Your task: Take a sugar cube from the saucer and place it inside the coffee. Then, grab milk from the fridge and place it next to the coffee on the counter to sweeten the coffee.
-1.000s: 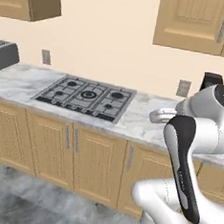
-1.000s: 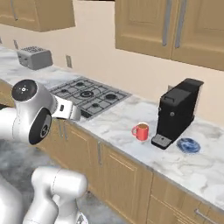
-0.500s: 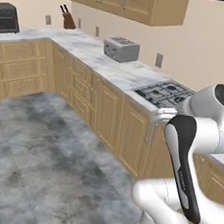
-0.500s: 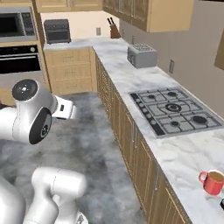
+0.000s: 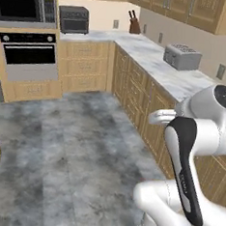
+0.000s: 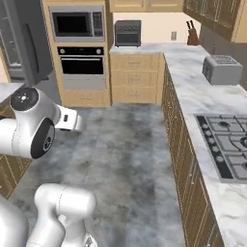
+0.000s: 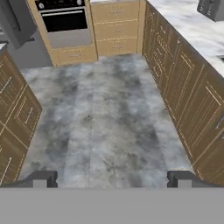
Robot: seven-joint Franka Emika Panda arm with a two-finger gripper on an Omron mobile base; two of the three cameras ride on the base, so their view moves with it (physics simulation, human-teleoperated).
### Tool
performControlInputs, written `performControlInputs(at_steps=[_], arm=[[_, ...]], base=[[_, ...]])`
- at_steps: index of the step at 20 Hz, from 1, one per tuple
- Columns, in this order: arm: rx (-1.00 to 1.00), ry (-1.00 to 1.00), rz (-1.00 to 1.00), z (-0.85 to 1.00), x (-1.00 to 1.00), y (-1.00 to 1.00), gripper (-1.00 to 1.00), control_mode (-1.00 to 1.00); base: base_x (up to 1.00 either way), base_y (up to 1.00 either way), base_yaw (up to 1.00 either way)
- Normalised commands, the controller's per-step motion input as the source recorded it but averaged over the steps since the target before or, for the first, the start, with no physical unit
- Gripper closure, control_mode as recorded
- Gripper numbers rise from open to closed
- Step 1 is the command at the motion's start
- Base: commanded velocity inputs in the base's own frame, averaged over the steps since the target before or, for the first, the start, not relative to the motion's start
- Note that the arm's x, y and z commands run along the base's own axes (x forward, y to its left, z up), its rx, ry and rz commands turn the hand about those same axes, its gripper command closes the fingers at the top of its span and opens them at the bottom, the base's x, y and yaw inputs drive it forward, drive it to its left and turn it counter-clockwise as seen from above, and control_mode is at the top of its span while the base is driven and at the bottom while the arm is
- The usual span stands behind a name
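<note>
The base has swung away from the mug toward the fridge (image 6: 21, 41) at far left, counter (image 6: 212, 111) now alongside, gripper (image 7: 111, 178) spread and empty, so the milk fetch looks underway.

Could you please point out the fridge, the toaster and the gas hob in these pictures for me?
fridge (image 6: 21, 41): right base view, on its grey door by the dark bar handle.
toaster (image 5: 182, 57): left base view, on its silver side.
gas hob (image 6: 229, 144): right base view, on the dark burner grate.
</note>
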Motion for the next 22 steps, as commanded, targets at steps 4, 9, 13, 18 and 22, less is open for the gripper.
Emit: performControlInputs(at_steps=[4, 9, 13, 18, 22], arm=[[0.00, 0.00, 0.00, 0.00, 0.00, 0.00, -1.00, 1.00], [0.00, 0.00, 0.00, 0.00, 0.00, 0.00, -1.00, 1.00], [0.00, 0.00, 0.00, 0.00, 0.00, 0.00, -1.00, 1.00], [0.00, 0.00, 0.00, 0.00, 0.00, 0.00, -1.00, 1.00], [0.00, 0.00, 0.00, 0.00, 0.00, 0.00, -1.00, 1.00]], base=[[0.80, 0.34, 0.29], [0.48, 0.41, 0.38], [-0.24, 0.37, 0.96], [-0.27, 0.18, 1.00], [-0.31, 0.24, 1.00]])
